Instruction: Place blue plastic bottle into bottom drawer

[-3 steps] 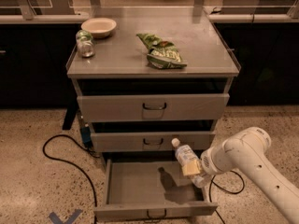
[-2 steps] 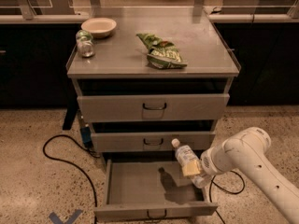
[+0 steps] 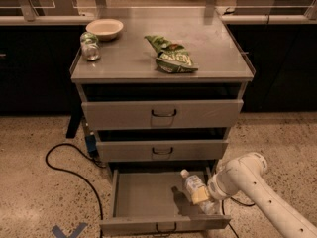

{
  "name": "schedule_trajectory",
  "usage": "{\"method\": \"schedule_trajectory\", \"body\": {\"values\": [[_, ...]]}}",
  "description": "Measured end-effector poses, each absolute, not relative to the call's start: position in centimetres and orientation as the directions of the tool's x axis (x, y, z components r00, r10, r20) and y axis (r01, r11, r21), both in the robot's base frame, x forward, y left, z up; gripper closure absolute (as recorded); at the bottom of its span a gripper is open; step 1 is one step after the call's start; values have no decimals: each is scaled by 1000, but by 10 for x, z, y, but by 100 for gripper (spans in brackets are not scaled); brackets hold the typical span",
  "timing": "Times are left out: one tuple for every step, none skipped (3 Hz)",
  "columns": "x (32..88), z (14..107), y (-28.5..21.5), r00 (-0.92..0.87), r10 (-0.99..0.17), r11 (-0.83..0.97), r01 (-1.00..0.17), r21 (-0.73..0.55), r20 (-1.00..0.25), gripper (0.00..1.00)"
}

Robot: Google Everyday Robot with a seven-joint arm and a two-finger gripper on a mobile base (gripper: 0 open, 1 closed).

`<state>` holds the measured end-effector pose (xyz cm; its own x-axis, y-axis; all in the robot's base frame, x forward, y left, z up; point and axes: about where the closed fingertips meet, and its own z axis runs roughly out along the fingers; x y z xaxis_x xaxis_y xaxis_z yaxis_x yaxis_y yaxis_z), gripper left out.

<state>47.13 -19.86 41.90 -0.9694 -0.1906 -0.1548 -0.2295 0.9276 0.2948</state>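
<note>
Currently gripper [image 3: 205,203] clamped on blue plastic bottle [image 3: 193,186] (cap up-left, axis tilted) over open bottom drawer [image 3: 143,198]

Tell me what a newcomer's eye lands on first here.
The white arm at the lower right stands out, its gripper holding the blue plastic bottle tilted over the open bottom drawer. Next come the green chip bag and pale bowl on the cabinet top.

Free across left of pulled-out grey metal bottom drawer [image 3: 141,198]; blocked at right by gripper [image 3: 206,202] clasping translucent blue-labelled plastic bottle [image 3: 193,185].
</note>
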Motion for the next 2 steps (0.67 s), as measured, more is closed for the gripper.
{"method": "schedule_trajectory", "body": {"values": [[471,419,-199,-969,-191,928,-229,295,-155,100],[490,398,-192,-972,-208,919,-233,317,-109,100]]}}
